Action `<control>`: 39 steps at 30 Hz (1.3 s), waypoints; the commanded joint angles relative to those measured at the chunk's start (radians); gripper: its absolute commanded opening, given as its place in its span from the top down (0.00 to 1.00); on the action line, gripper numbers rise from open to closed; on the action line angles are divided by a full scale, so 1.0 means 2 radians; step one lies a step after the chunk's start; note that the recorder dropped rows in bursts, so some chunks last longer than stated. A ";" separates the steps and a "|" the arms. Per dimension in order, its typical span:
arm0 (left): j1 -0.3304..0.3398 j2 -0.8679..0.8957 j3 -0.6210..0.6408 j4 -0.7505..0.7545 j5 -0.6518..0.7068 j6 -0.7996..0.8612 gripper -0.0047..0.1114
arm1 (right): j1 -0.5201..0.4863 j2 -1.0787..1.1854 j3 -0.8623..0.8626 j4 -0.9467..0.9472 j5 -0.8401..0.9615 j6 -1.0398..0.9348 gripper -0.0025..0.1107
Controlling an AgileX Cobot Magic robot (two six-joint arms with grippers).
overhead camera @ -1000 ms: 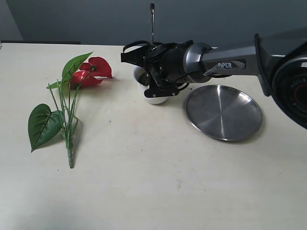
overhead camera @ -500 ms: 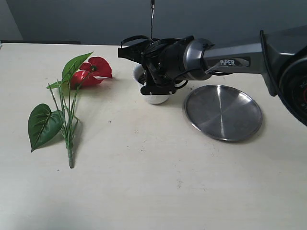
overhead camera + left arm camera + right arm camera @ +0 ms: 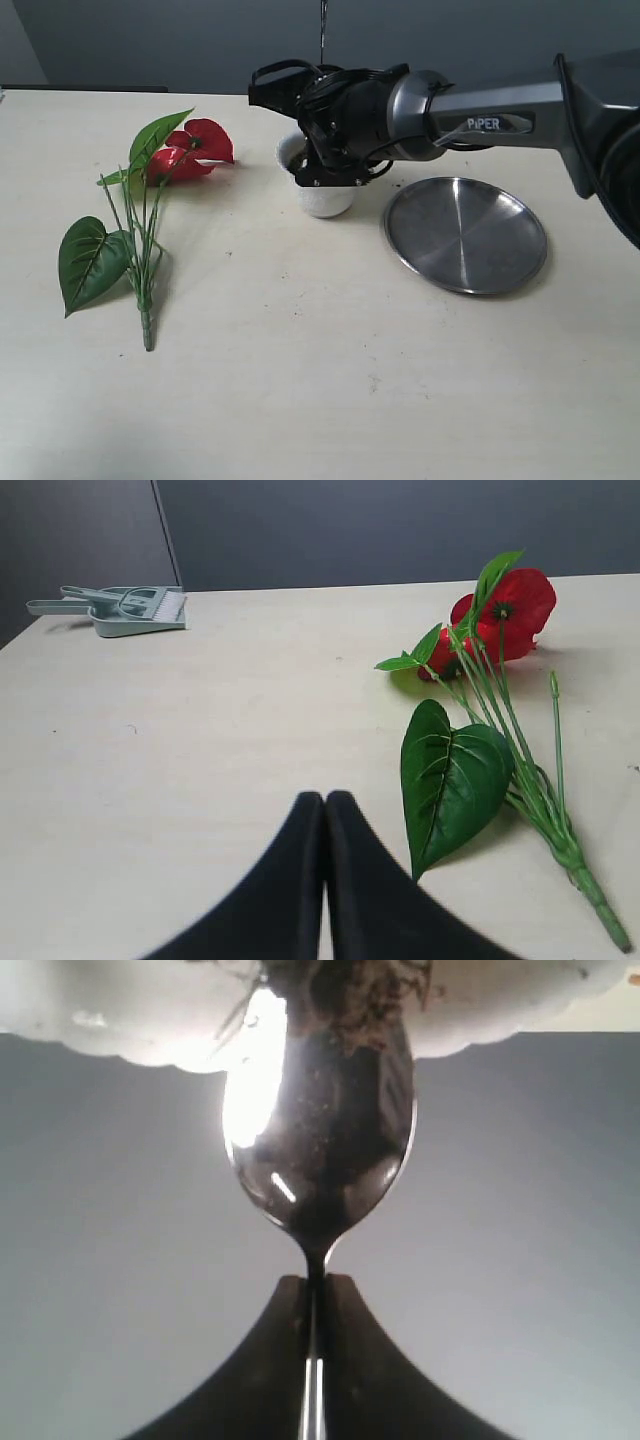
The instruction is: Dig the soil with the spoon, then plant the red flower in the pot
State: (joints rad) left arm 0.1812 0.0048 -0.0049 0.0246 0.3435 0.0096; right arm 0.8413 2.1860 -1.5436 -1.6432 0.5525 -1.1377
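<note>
The white pot (image 3: 324, 196) stands mid-table, and my right gripper (image 3: 322, 160) hangs just over its rim. That gripper (image 3: 315, 1280) is shut on the thin handle of the spoon (image 3: 320, 1150). The spoon's shiny bowl dips tip-first into the dark, fibrous soil (image 3: 360, 988) inside the scalloped pot rim (image 3: 120, 1032). Its handle (image 3: 323, 28) sticks straight up past the arm. The red flower (image 3: 195, 148) lies flat on the table left of the pot, stems pointing to the front. My left gripper (image 3: 324, 798) is shut with nothing in it, held well above the table.
A round steel plate (image 3: 465, 233) lies right of the pot, under the right arm. A green dustpan with a brush (image 3: 125, 608) sits at a far table corner in the left wrist view. A dark wall runs behind the table.
My right gripper has lifted a little with the spoon, so more of the pot's side shows below it and the handle's top has left the picture. The flower and plate have not moved.
</note>
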 commanded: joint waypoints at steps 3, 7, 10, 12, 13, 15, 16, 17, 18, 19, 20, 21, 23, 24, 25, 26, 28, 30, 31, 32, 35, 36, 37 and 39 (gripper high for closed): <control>-0.002 -0.002 0.002 0.001 -0.005 -0.001 0.96 | -0.002 -0.006 0.002 -0.012 0.013 0.103 0.98; -0.002 -0.002 0.002 0.001 -0.005 -0.001 0.96 | -0.002 -0.006 0.002 -0.050 0.049 0.194 0.98; -0.002 -0.002 0.002 0.001 -0.005 -0.001 0.96 | -0.002 -0.006 0.002 -0.045 0.077 0.206 0.98; -0.002 -0.002 0.002 0.001 -0.005 -0.001 0.96 | -0.002 -0.006 0.002 -0.027 0.086 0.212 0.98; -0.002 -0.002 0.002 0.001 -0.005 -0.001 0.96 | -0.002 -0.006 0.002 -0.019 0.087 0.218 0.98; -0.002 -0.002 0.002 0.001 -0.005 -0.001 0.96 | -0.002 -0.006 0.002 -0.003 0.087 0.238 0.98; -0.002 -0.002 0.002 0.001 -0.005 -0.001 0.96 | -0.002 -0.006 0.002 0.001 0.087 0.248 0.98; -0.002 -0.002 0.002 0.001 -0.005 -0.001 0.96 | -0.002 -0.006 0.002 0.005 0.087 0.259 0.98; -0.002 -0.002 0.002 0.001 -0.005 -0.001 0.96 | -0.002 -0.006 0.002 0.008 0.085 0.273 0.98; -0.002 -0.002 0.002 0.001 -0.005 -0.001 0.96 | -0.002 -0.006 0.002 0.008 0.084 0.285 0.98; -0.002 -0.002 0.002 0.001 -0.005 -0.001 0.96 | -0.002 -0.006 0.002 0.008 0.085 0.298 0.98; -0.002 -0.002 0.002 0.001 -0.005 -0.001 0.96 | -0.002 -0.006 0.002 0.008 0.088 0.312 0.98; -0.002 -0.002 0.002 0.001 -0.005 -0.001 0.96 | -0.002 -0.006 0.002 0.009 0.094 0.338 0.98; -0.002 -0.002 0.002 0.001 -0.005 -0.001 0.96 | -0.002 -0.006 0.002 0.012 0.095 0.357 0.98; -0.002 -0.002 0.002 0.001 -0.005 -0.001 0.96 | -0.002 -0.006 0.002 0.017 0.098 0.376 0.98; -0.002 -0.002 0.002 0.001 -0.005 -0.001 0.96 | -0.002 -0.006 0.002 0.023 0.101 0.393 0.98; -0.002 -0.002 0.002 0.001 -0.005 -0.001 0.96 | -0.002 -0.006 0.002 0.042 0.106 0.417 0.98; -0.002 -0.002 0.002 0.001 -0.005 -0.001 0.96 | -0.002 -0.006 0.002 0.060 0.120 0.421 0.98; -0.002 -0.002 0.002 0.001 -0.005 -0.001 0.96 | -0.002 -0.006 0.002 0.069 0.128 0.421 0.98; -0.002 -0.002 0.002 0.001 -0.005 -0.001 0.96 | -0.002 -0.006 0.002 0.074 0.135 0.423 0.98; -0.002 -0.002 0.002 0.001 -0.005 -0.001 0.96 | -0.002 -0.006 0.002 0.076 0.147 0.430 0.98; -0.002 -0.002 0.002 0.001 -0.005 -0.001 0.96 | -0.002 -0.007 0.002 0.077 0.149 0.431 0.98; -0.002 -0.002 0.002 0.001 -0.005 -0.001 0.96 | -0.002 -0.007 0.002 0.081 0.149 0.434 0.98; -0.002 -0.002 0.002 0.001 -0.005 -0.001 0.96 | -0.002 -0.008 0.002 0.093 0.144 0.450 0.98</control>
State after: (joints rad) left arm 0.1812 0.0048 -0.0049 0.0246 0.3435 0.0096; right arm 0.8413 2.1845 -1.5436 -1.4807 0.8333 -0.2752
